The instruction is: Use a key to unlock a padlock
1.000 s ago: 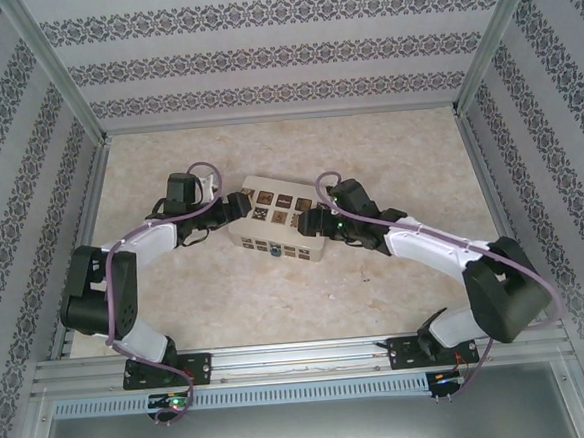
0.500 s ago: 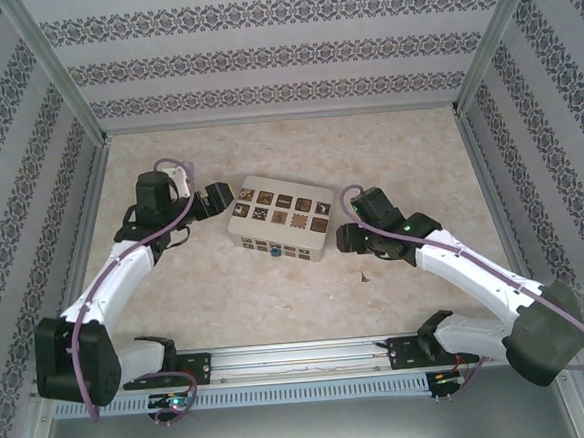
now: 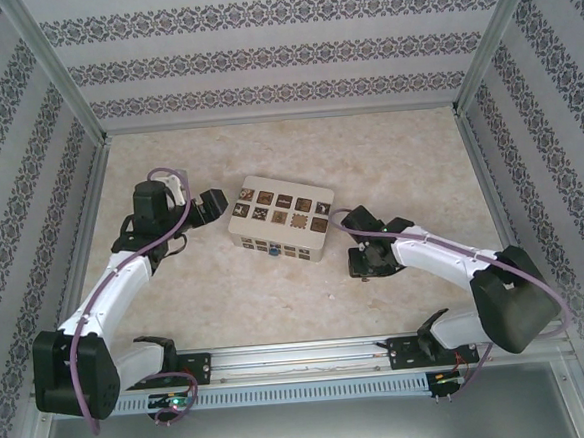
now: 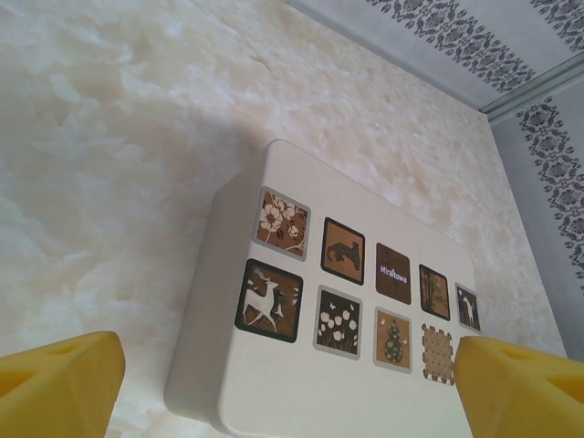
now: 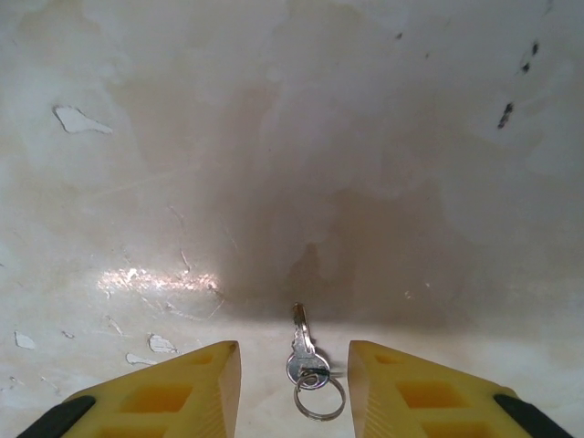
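The key (image 5: 304,358), small and silvery on a ring (image 5: 319,398), lies flat on the pale table. My right gripper (image 5: 294,365) points down over it, open; its yellow fingers (image 5: 187,388) stand on either side of the key without touching it. In the top view the right gripper (image 3: 363,265) is right of the white box (image 3: 281,230). The tiny blue padlock (image 3: 274,250) hangs on the box's near side. My left gripper (image 3: 212,206) is wide open just left of the box, holding nothing. In the left wrist view the left gripper (image 4: 287,365) faces the box lid (image 4: 301,383).
Patterned walls and metal frame posts (image 3: 62,85) close in the table on three sides. A metal rail (image 3: 302,357) with both arm bases runs along the near edge. Open table surface (image 3: 278,300) lies between the box and the rail.
Both grippers have left the box's ends. The left one backed off to the left and opened wider. The right one swung down to the table over the key and its jaws narrowed.
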Available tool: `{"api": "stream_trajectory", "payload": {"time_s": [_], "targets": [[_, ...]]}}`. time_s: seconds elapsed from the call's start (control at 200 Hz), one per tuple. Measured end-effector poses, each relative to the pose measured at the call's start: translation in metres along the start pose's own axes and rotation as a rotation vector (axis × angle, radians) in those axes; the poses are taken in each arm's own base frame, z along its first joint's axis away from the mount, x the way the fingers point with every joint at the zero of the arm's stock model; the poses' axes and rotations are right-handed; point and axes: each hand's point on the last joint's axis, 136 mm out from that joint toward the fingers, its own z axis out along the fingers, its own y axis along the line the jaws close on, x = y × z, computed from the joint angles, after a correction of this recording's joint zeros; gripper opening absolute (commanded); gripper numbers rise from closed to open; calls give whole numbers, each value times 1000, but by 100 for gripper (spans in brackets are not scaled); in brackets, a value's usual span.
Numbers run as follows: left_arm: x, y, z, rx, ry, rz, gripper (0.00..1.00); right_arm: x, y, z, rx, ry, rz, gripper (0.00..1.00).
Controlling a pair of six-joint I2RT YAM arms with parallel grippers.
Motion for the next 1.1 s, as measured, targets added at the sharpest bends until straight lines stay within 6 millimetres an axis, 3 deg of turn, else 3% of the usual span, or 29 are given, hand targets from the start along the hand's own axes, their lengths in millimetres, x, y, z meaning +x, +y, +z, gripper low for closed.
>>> {"api": "stream_trajectory", "payload": {"time_s": [0.769,1.099], "targets": [[9,14,1,-27,13,-32,94,19,-4,14,9,87,18,29],[8,14,0,-28,11,-33,94,19,-7,15,30,92,19,13]]}}
